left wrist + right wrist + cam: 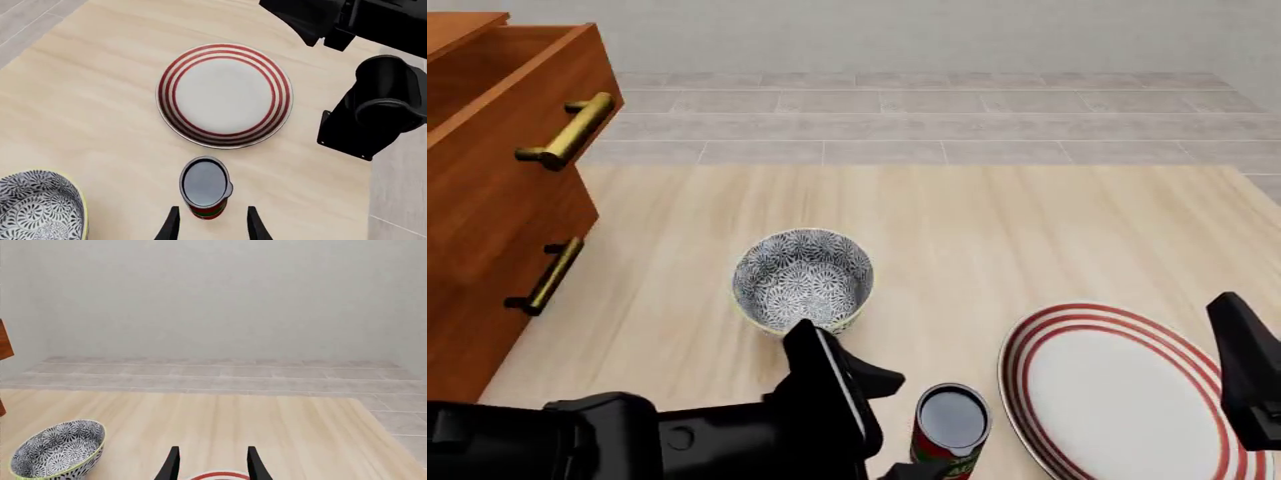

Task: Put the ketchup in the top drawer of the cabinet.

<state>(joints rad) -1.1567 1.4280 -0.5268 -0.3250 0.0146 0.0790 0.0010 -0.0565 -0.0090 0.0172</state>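
My left gripper (212, 225) has its jaws spread, one finger on either side of the ketchup (205, 187) with a gap showing both ways, so nothing is gripped. The can stands upright on the table (1001, 230), long axis vertical, its dark glossy top facing up; from the front it sits just beside the striped plate (1108, 385) and in front of the patterned bowl (802, 279). To do this step well, I would ease the wrist forward a touch so the fingers reach past the can's middle, keep it centred between them, then close on the red body rather than up at the rim, so it does not tip or squirt out sideways toward the plate. My right gripper (212, 465) also hangs with its fingers apart and empty, above the plate's edge, well out of the way. The top drawer (507, 70) of the cabinet (487, 240) stands pulled out at far left, so once I have a firm hold the carry runs over or around the bowl.
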